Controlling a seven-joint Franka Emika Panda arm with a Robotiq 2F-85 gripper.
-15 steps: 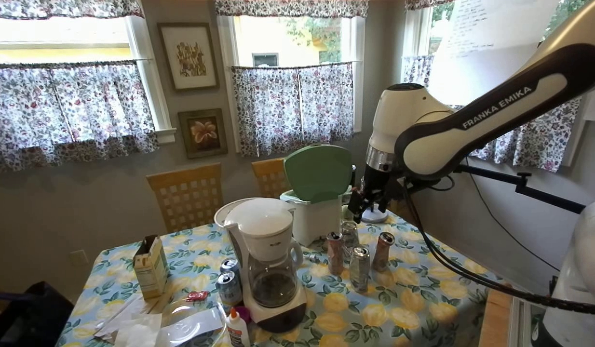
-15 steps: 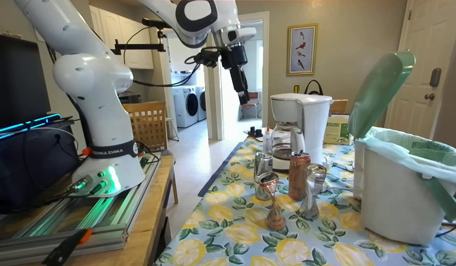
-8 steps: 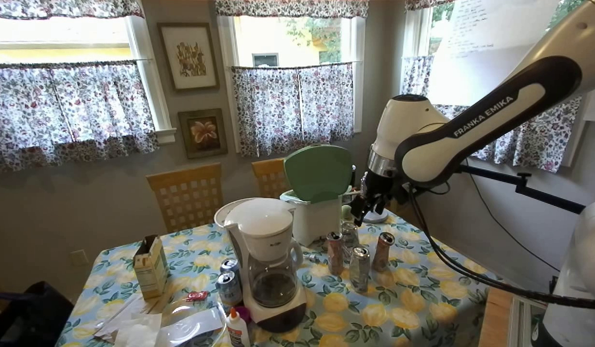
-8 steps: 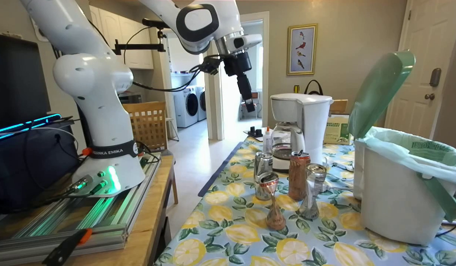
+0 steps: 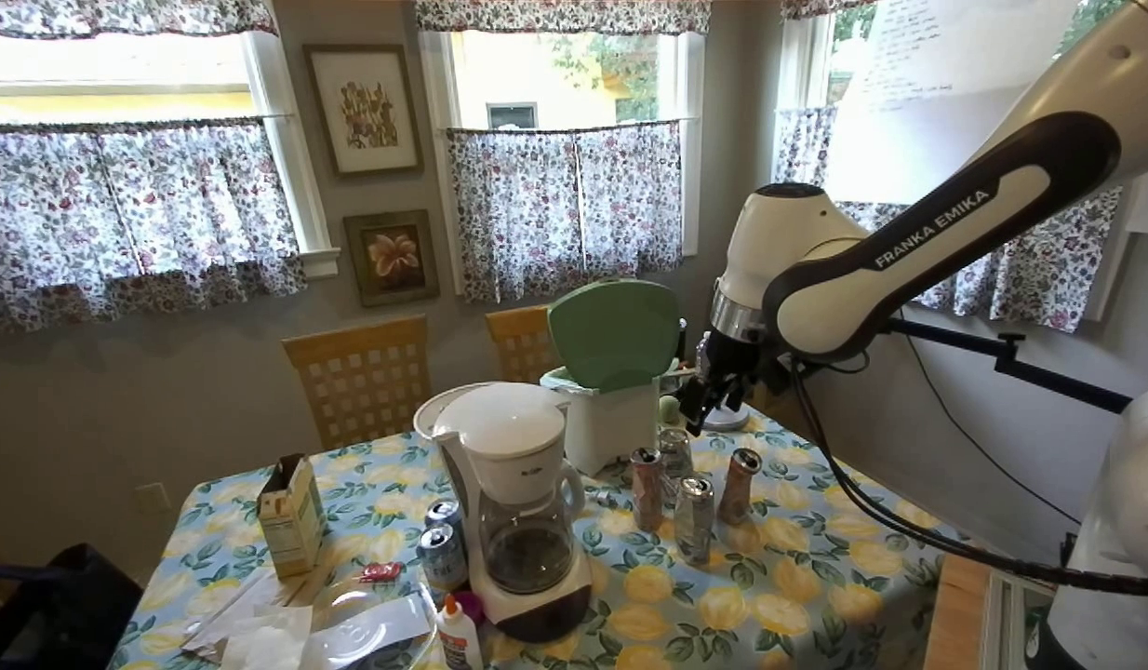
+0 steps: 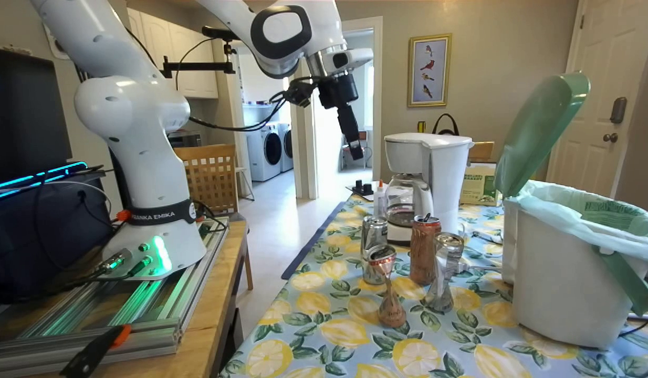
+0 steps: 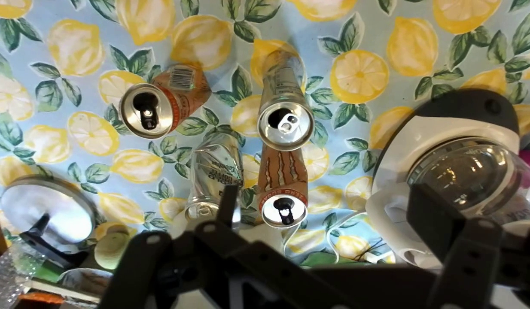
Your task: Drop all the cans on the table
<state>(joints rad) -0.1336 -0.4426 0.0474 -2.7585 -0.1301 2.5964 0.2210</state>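
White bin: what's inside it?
A pale green liner, draped over the rim, with darker printing inside. The near wall of the bin covers the bottom; anything there is hidden.

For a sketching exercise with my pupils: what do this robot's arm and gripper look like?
The smooth, rounded white robot arm bears a long black panel lettered FRANKA EMIKA in white and a silvery metal collar near its end; thick black cables hang beneath it. The matte black gripper has two angular, jointed fingers.

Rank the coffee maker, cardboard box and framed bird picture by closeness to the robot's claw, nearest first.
From the gripper, in an exterior view:
1. Drip coffee maker, picture-right, on the table.
2. Cardboard box, behind it.
3. Framed bird picture, on the far wall.
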